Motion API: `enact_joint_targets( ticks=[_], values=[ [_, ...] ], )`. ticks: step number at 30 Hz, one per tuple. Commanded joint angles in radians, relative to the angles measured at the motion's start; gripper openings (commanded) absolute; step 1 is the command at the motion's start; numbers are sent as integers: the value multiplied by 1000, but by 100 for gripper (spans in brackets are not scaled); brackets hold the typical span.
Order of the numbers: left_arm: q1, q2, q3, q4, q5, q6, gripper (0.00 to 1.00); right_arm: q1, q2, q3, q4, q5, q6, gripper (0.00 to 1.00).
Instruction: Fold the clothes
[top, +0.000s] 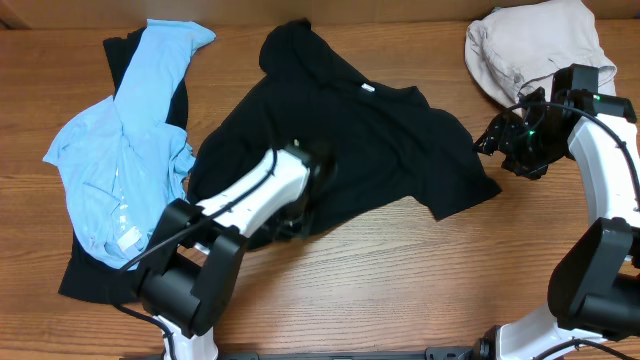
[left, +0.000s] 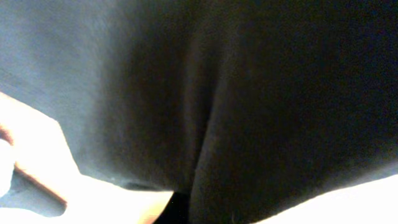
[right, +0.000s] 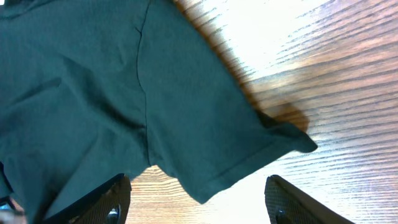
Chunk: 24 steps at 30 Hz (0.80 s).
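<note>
- The wooden table (top: 400, 290) lies under the black shirt and reaches past it on every side.
- The black shirt (top: 370, 150) is spread out, rumpled, in the middle, with its collar towards the far edge and one sleeve pointing to the right.
- A light blue garment (top: 120, 150) lies crumpled to the left of the black shirt, its edge just beside the shirt's left side.
- A second black garment (top: 85, 270) lies left of the black shirt, mostly covered by the light blue one and showing at its near and far ends.
- A beige garment (top: 530, 45) is bunched up to the right of the black shirt and farther back, well apart from it.
- The left gripper (top: 312, 172) sits on the near part of the black shirt. Its fingers are clenched on the cloth. In the left wrist view dark fabric fills the frame, with a crease running down to the bottom middle.
- The right gripper (top: 492, 140) hangs just right of the black shirt, above its right sleeve. Its fingers (right: 115, 199) are spread apart and hold nothing.
- A small white tag (top: 367, 89) shows at the black shirt's collar.
</note>
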Motion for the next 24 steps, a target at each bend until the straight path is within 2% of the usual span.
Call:
enact_joint_targets(
  ticks=[1,5,12,17,20,23,24],
  values=[
    [-2,-5,150,-105,18,79,4,4,-31,27,3,-9,0,73],
    [-14,-5,232,-219,89,149,4,4,-31,27,3,-9,0,73],
    [-24,-5,235,-339,185,262,4,4,-31,27,2,-9,-1,77],
    [-24,-5,235,-376,294,408,4,4,-31,27,-2,-9,-1,77],
    [-24,-5,235,-350,317,447,4,4,-31,27,-7,-9,-1,77],
    [-24,-5,235,-308,317,451,17,4,-31,27,-10,-9,-1,77],
    [-25,-5,235,-298,317,451,25,4,-31,27,-11,-9,-1,77]
  ],
)
